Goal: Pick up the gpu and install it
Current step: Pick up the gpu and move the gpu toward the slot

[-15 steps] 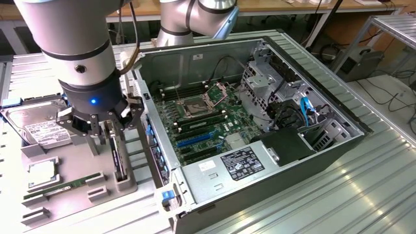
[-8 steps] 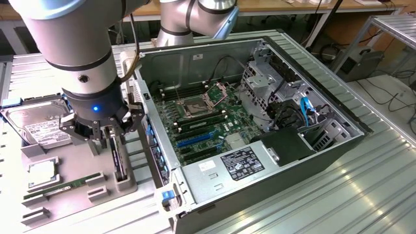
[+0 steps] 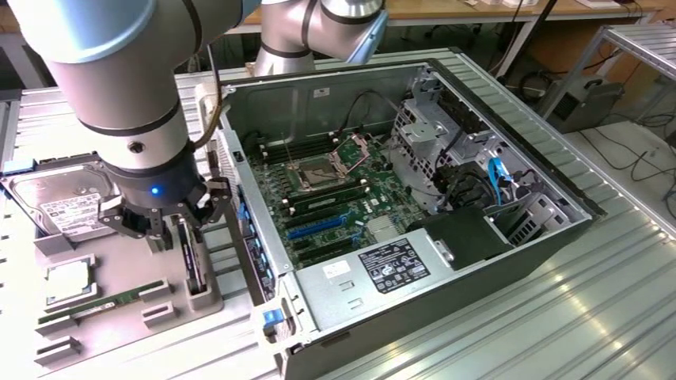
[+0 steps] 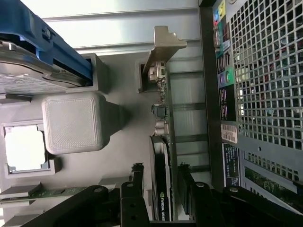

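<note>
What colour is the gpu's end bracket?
Silver, bare metal. The gpu bracket shows best in the wrist view.

The ribbed silver metal tabletop [image 3: 591, 317] carries an open black computer case [image 3: 285, 103] and, just beside it at the exterior view's left, a grey plastic parts tray [image 3: 127, 261].

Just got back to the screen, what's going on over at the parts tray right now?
The arm's claw is positioned over the gpu, which stands on edge in a slot of the gray parts tray, beside the open computer case. In the wrist view the claw's fingers sit open on either side of the card, not clamped on it. The gpu is not yet lifted from its slot and not yet in the case.
</note>
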